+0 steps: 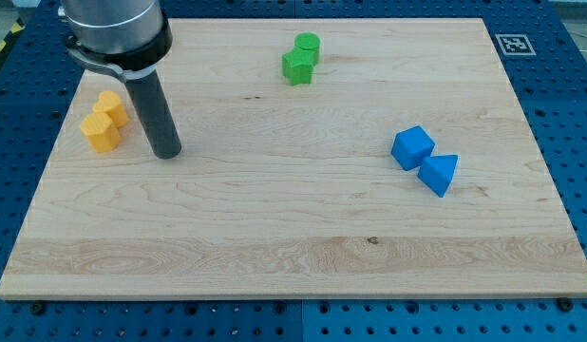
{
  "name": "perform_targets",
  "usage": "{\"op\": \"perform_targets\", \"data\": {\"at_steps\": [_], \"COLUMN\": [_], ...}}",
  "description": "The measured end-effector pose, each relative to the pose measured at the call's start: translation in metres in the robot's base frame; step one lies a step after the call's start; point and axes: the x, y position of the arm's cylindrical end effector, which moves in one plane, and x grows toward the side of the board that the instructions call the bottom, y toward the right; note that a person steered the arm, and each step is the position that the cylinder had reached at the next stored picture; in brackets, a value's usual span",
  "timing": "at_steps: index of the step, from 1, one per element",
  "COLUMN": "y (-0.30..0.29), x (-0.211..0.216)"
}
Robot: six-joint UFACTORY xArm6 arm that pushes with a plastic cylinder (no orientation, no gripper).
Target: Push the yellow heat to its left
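Two yellow blocks lie at the view's left: a yellow heart-like block (110, 106) and just below it a yellow hexagonal block (101, 132), touching each other. My tip (167, 152) stands on the board just to the right of the lower yellow block, a small gap apart. The dark rod rises from it to the arm's round body at the view's top left, which hides part of the board's top-left corner.
A green cylinder (307, 46) and a green star-like block (296, 66) touch at the view's top middle. A blue cube (412, 147) and a blue triangular block (439, 174) touch at the right. The wooden board (293, 247) ends at blue perforated table.
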Motion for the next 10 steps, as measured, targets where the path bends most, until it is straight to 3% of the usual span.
{"op": "perform_targets", "data": {"at_steps": [7, 10], "y": [-0.017, -0.107], "x": [-0.051, -0.082]}}
